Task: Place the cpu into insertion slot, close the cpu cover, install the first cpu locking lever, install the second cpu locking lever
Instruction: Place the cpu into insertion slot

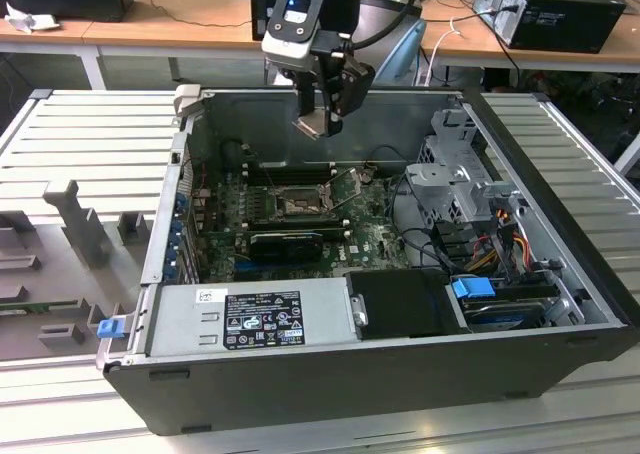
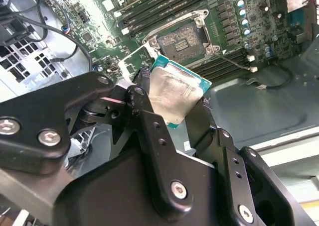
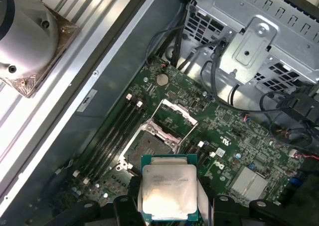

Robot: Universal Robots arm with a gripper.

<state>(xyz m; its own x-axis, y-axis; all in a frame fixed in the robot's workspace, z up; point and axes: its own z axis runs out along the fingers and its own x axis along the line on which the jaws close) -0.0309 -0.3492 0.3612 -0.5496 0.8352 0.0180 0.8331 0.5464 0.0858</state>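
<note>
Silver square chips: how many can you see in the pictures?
1. The chip is pinched in the tool, up in the air over the open computer. The socket on the green board is empty. More could be hidden under parts.

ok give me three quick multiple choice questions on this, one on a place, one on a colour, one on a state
1. Where is the cpu relative to the motherboard? A lying on it; B held above it in the end effector; C under it.
2. The motherboard's colour? A red; B green; C white.
3. The insertion slot is: A empty, the cpu cover raised; B filled; C shut.
Answers: B, the end effector grips the cpu over the board; B, the board shows green; A, the socket's bare contacts show.
</note>
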